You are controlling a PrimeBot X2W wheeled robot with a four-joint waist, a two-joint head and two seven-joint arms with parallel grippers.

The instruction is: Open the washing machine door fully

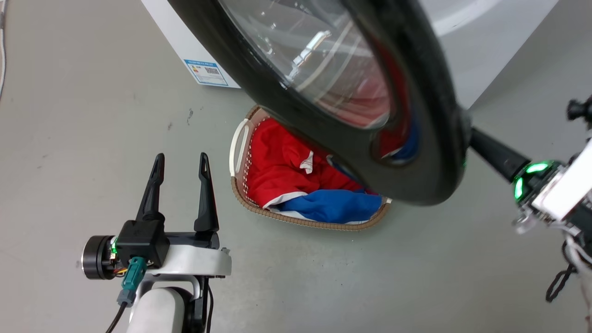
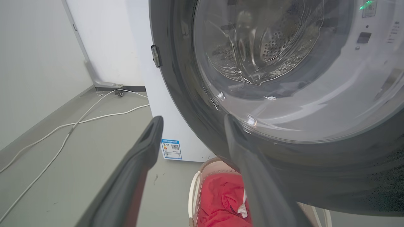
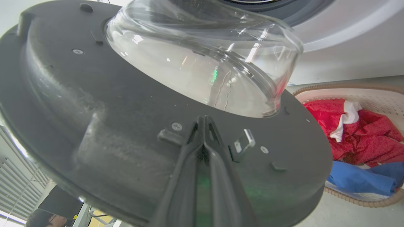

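Note:
The washing machine door (image 1: 416,138), a glossy black disc with a clear domed glass centre (image 1: 314,60), stands swung out from the white machine (image 1: 485,55). My right gripper (image 1: 481,143) is shut, and its tips reach behind the door's edge. In the right wrist view the shut right gripper (image 3: 204,119) touches the door's matte inner face (image 3: 94,110), just below the glass bowl and beside the latch. My left gripper (image 1: 181,159) is open and holds nothing, low on the left and apart from the door. In the left wrist view the left gripper (image 2: 192,121) points at the door's outer rim (image 2: 315,170).
A woven laundry basket (image 1: 240,152) with red and blue clothes sits on the floor under the door, close to the machine's front. White cables (image 2: 79,121) trail along the floor by the wall on the machine's left. Grey floor spreads around my left arm.

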